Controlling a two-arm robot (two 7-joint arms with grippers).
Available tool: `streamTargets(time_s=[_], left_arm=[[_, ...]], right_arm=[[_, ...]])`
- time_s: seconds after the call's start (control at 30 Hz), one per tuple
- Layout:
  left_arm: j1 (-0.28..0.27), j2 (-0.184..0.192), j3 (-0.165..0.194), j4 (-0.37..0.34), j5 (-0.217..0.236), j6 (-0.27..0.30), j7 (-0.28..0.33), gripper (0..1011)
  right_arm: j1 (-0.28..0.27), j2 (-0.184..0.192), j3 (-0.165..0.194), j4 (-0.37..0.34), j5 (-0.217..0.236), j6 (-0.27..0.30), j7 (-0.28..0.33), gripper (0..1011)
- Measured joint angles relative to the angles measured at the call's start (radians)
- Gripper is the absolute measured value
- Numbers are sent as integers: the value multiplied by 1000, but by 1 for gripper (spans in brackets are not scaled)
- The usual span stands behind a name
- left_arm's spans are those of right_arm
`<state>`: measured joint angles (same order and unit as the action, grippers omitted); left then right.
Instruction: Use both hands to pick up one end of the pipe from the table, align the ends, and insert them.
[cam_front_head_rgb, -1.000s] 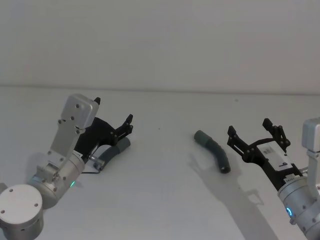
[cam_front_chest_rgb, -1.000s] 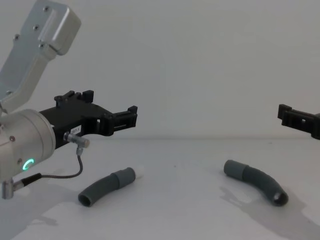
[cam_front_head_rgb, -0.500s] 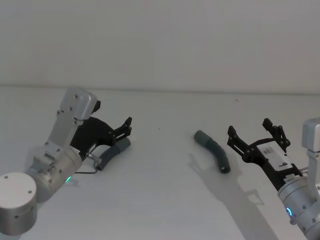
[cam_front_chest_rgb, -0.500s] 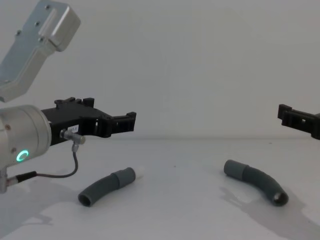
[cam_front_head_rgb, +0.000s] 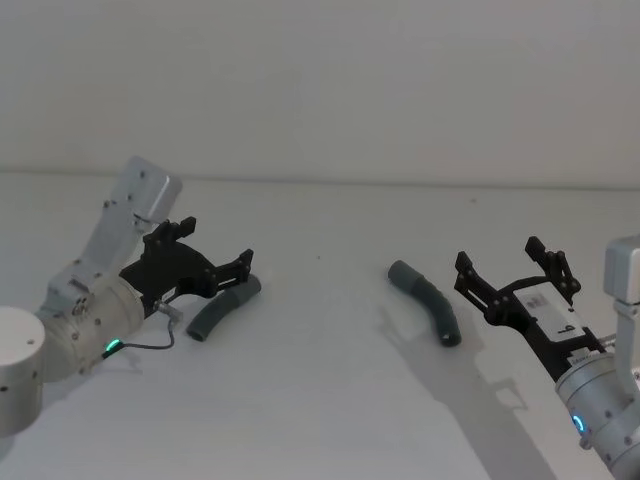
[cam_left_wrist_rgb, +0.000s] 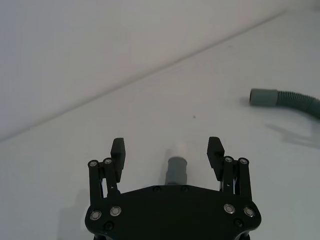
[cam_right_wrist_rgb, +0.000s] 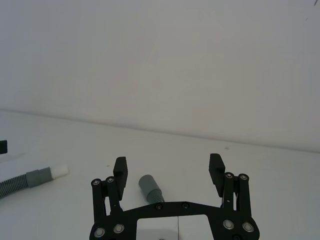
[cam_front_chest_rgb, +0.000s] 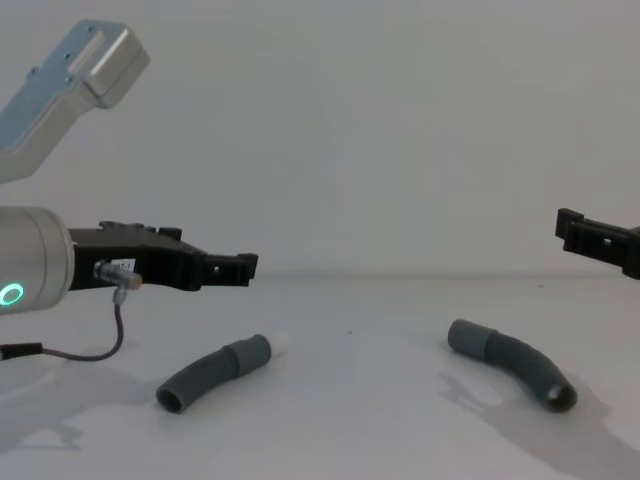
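Hovering over the white bench's left side, the left gripper, jaws wide open and empty, brackets the white-tipped dark grey ribbed hose lying lengthwise beneath. The right gripper, equally open, faces the cuffed grey ribbed hose.

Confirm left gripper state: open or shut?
Open. The left gripper has its fingers wide apart in the left wrist view, hovering above the white-tipped pipe piece, which lies ungrasped on the table.

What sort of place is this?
Probably a lab test bench: a plain white table, a white-tipped hose piece and a cuffed hose piece lying apart, and the left end effector and right end effector, both open, one near each.
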<state>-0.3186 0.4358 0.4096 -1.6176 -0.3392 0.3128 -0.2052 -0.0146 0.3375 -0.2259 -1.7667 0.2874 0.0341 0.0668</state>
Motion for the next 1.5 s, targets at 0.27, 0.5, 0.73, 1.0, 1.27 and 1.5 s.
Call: streamTargets(time_s=[0.27,0.5,0.73,1.0,1.27,1.5], left_arm=[[-41,19,3,44,-21,45,-81,1000],[-73,27,13,82,-24,64,-131,1000],[-107,32,29,121,-19,77,-174,1000],[-153,31,53,174,4,89,-221,1000],[-184,22,71,215,21,99,-247,1000],[-204,14,81,244,32,109,-263,1000]], right_arm=[[0,0,0,0,0,0,0,1001],[0,0,0,0,0,0,0,1001],[0,0,0,0,0,0,0,1001],[0,0,0,0,0,0,0,1001],[0,0,0,0,0,0,0,1001],[0,0,0,0,0,0,0,1001]])
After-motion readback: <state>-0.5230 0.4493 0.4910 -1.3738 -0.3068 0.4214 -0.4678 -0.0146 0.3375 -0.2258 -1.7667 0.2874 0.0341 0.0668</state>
